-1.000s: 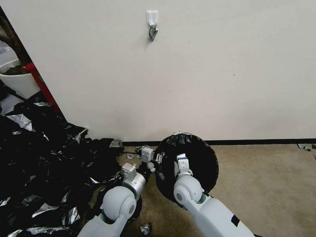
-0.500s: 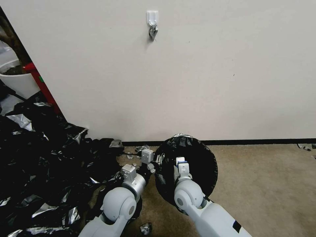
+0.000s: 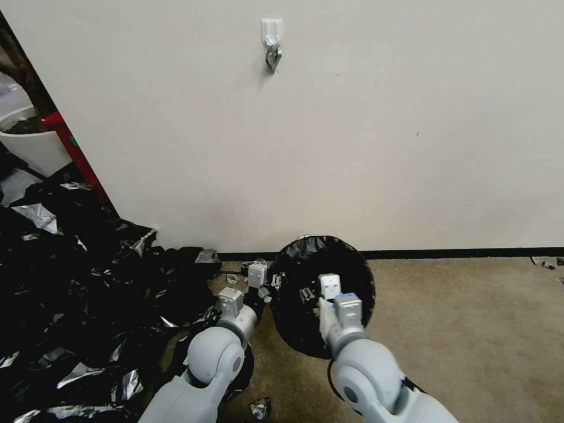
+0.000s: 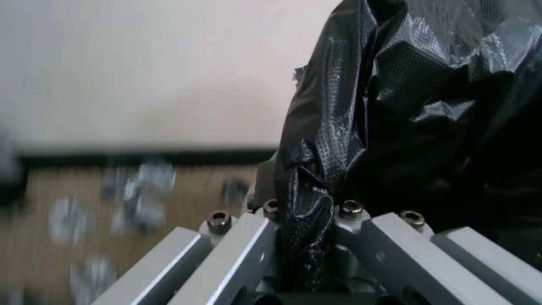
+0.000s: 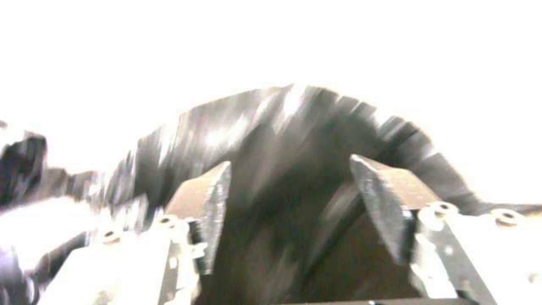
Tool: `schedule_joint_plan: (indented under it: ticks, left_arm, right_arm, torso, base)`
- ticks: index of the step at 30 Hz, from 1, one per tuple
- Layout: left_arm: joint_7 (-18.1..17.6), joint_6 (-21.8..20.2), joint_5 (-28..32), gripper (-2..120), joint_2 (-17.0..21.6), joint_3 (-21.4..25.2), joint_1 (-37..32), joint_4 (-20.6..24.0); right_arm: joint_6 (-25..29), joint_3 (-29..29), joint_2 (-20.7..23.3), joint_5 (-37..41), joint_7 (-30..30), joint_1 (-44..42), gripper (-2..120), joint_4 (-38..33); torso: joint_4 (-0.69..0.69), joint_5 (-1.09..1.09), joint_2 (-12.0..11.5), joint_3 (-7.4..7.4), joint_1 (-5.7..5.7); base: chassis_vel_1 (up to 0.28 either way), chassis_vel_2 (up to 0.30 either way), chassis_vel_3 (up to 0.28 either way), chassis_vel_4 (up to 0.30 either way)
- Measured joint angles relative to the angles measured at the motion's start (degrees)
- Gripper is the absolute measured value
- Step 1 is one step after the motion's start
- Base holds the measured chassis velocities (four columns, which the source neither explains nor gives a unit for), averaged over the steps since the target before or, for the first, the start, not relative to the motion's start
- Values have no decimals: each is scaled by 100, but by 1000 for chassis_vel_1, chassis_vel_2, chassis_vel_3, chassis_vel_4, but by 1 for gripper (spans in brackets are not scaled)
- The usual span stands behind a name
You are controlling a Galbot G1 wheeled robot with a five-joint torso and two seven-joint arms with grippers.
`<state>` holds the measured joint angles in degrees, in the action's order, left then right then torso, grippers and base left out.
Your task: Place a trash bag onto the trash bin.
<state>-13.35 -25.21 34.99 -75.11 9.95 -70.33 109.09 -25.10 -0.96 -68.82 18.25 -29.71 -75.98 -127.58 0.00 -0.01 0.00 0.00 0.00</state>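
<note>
Black Bag Film Clamped at the Bin's Left Side

Black glossy plastic of the trash bag [image 4: 395, 110] is pinched between the jaws of the left gripper [image 4: 305, 237]: in the left wrist view a twisted fold of film runs down into the narrow slot between the two metal fingers [image 4: 237, 250], which stand together on it. In the head view the left gripper [image 3: 265, 289] sits at the left edge of the bag-covered round trash bin [image 3: 322, 294], low and near the black baseboard [image 3: 470, 253].

The right gripper [image 5: 288, 207] has its jaws apart; in the right wrist view the two pointed fingers [image 5: 384, 199] stand well separated with dark bag film behind and between them, and no film is seen clamped. In the head view the right gripper [image 3: 305, 294] reaches over the bag's black opening from the near side.

The bag [image 3: 305, 261] drapes over the bin, hiding its walls. The bin stands on tan carpet floor [image 3: 470, 329], just beside the cream wall [image 3: 352, 147]. A large heap of black plastic sheeting [image 3: 76, 282] lies to the left, with small silver-black scraps [image 3: 259, 408] near the arms. A white wall hook [image 3: 271, 32] is mounted high on the wall.
</note>
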Motion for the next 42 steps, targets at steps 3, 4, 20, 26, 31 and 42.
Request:
schedule_joint_plan:
  ticks: [3, 4, 20, 26, 31, 42]
  left_arm:
    - [-767, -858, 1045, 2, 18, 133, 85, 143]
    - [-1282, -1313, 1670, 2, 33, 208, 141, 178]
    - [-1882, -1691, 2039, 27, 46, 189, 64, 108]
    - [-1779, -1692, 1774, 52, 151, 272, -177, 459]
    - [-477, 379, -27, 72, 420, 324, -669, 741]
    - [1252, 3025, -1722, 100, 346, 1958, -259, -62]
  right_arm:
    - [666, -277, -108, -760, 145, -136, 71, -147]
    - [1106, -491, -251, -1194, 187, -172, 80, -168]
    - [1417, -601, -640, -1264, 208, -343, 100, 23]
    - [1415, -582, -642, -1214, 208, -328, 100, 116]
    - [2187, -916, -761, -1296, 264, -310, 100, 549]
    - [3242, -2120, -1114, -2115, 743, -733, 100, 1287]
  torso:
    - [-2, 1, 0, 0, 0]
    - [-1, 0, 0, 0, 0]
    - [0, 0, 0, 0, 0]
    - [0, 1, 0, 0, 1]
    - [2, 1, 0, 0, 0]
    - [0, 0, 0, 1, 0]
  base:
    - [0, 0, 0, 0]
    - [0, 0, 0, 0]
    - [0, 0, 0, 0]
    - [0, 0, 0, 0]
    - [0, 0, 0, 0]
    - [0, 0, 0, 0]
